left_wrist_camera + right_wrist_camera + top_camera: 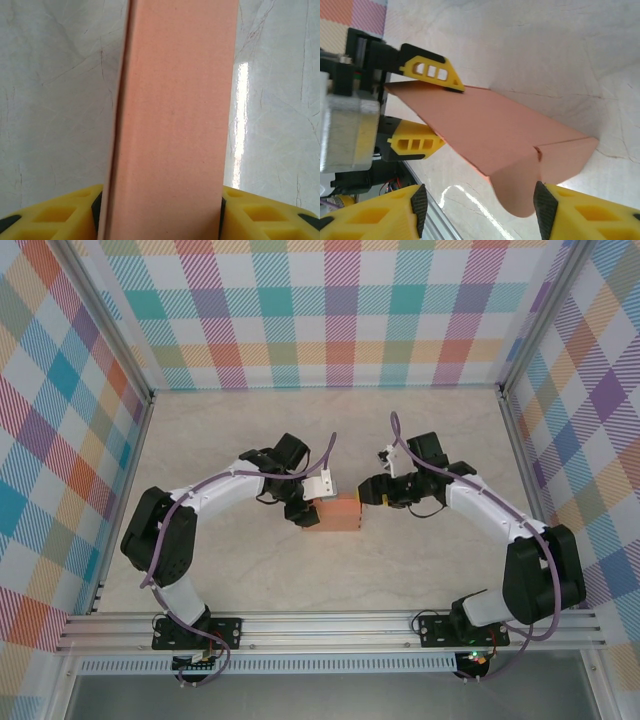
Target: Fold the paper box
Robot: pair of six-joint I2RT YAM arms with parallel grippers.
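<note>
The salmon-orange paper box [338,512] sits at the middle of the table as a flat rectangular box. My left gripper [311,510] is shut on its left end; in the left wrist view the paper box [172,120] runs up from between the yellow fingers [65,215] of the left gripper [160,212]. My right gripper [481,205] stands open at the paper box's [490,125] right end. A rounded end flap [520,187] hangs down between its pads, close to the right-hand pad [545,205]. In that view the left gripper [427,107] pinches the far end. In the top view the right gripper [372,494] is just right of the box.
Plaid walls [330,310] enclose the pale marbled table [330,430] on three sides. An aluminium rail [330,625] runs along the near edge by the arm bases. Open table lies behind and in front of the box.
</note>
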